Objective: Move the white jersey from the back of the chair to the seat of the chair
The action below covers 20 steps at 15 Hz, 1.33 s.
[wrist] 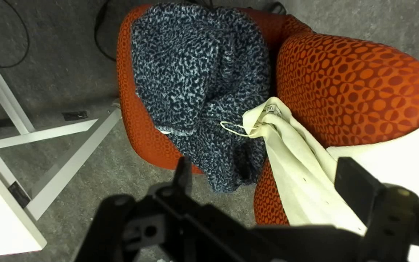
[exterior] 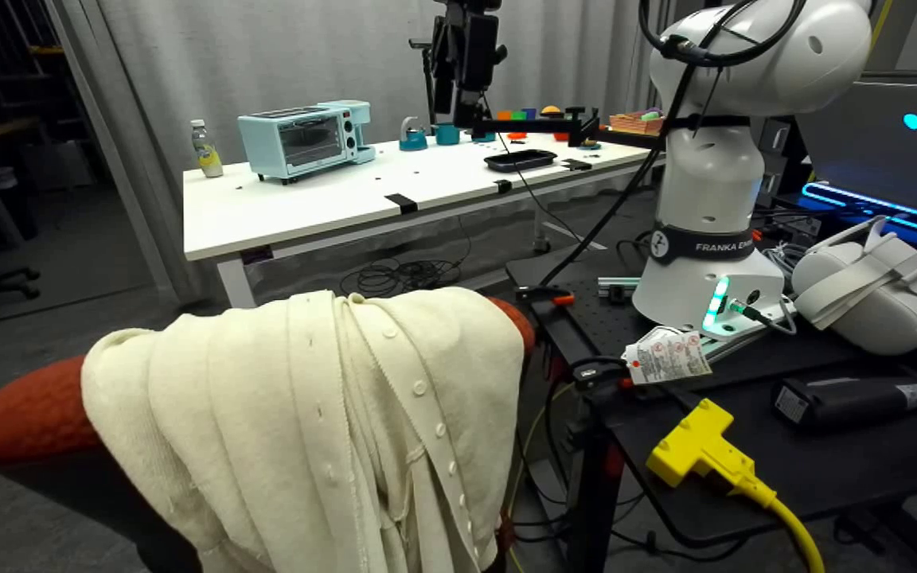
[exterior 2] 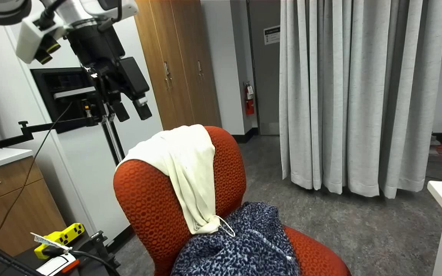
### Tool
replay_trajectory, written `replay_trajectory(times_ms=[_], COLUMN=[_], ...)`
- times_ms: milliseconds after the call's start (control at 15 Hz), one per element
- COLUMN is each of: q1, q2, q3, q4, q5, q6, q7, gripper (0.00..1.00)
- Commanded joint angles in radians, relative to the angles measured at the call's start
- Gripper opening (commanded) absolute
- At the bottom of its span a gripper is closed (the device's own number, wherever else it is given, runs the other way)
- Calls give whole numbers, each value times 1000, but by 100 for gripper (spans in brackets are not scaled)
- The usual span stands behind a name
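The white jersey [exterior: 267, 414] is draped over the back of the chair [exterior 2: 140, 191]. It covers most of the backrest's rear in an exterior view. Its front part [exterior 2: 190, 165] hangs down to a cloth on the seat [exterior 2: 320, 253], with a thin loop at its end. The wrist view shows the jersey [wrist: 300, 178] below the gripper, beside the bare orange-red backrest [wrist: 355, 87]. My gripper [exterior 2: 133, 111] is open and empty, above the jersey and apart from it. In the wrist view its fingers [wrist: 264, 171] are wide apart. It also shows in an exterior view [exterior: 454, 103].
A dark blue and white speckled cloth [exterior 2: 244, 245] covers much of the seat and shows in the wrist view [wrist: 195, 72]. A white table [exterior: 323, 207] with a toaster oven [exterior: 307, 143] stands beyond the chair. A black cart [exterior: 745, 430] with a yellow power splitter [exterior: 697, 446] stands beside it.
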Motion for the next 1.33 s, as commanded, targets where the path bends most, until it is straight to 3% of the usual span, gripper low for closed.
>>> replay_trajectory(times_ms=[0, 867, 1267], q1=[2, 2, 12], q2=[0, 0, 27], q3=[-1, -1, -9], q4=[3, 3, 51], q5=[-1, -1, -3], q6=[-4, -4, -120], q7=[1, 1, -32], gripper=[100, 100, 100])
